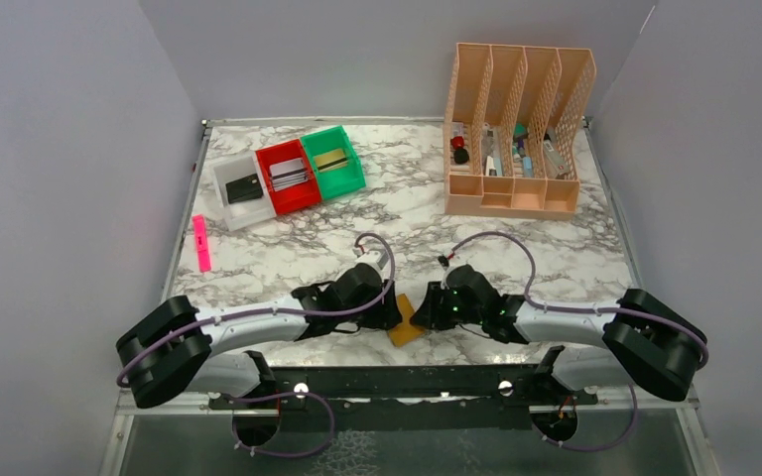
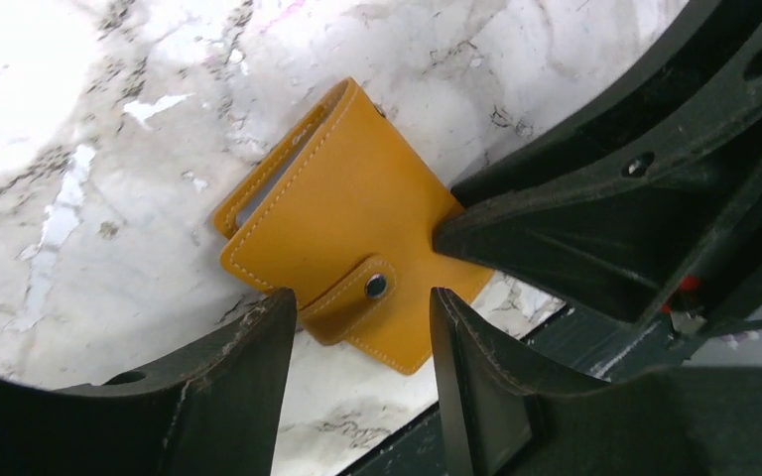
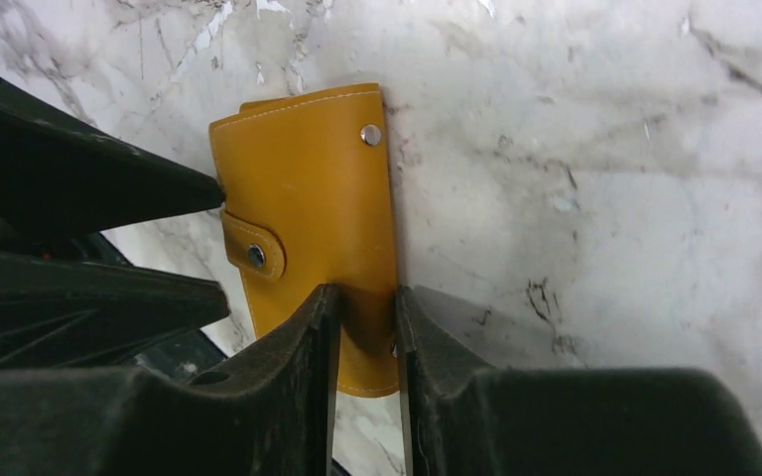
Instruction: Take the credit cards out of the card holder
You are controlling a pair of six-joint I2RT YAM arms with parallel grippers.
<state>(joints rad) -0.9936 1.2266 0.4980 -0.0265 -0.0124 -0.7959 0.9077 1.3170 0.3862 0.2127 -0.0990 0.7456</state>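
Note:
The card holder is a flat tan-yellow wallet, snapped shut by a small tab. It lies on the marble near the table's front edge, between the two grippers. No cards show outside it. My left gripper is open, and its fingers straddle the tab end just above the holder. My right gripper has its fingers close together with a narrow gap. Their tips rest over the holder's near corner, on the side away from the tab. A strip of the holder shows between them. That gripper's tip touches the holder's right edge in the left wrist view.
White, red and green bins with cards stand at the back left. A peach file organizer stands at the back right. A pink marker lies at the left. The black front rail runs just in front of the holder.

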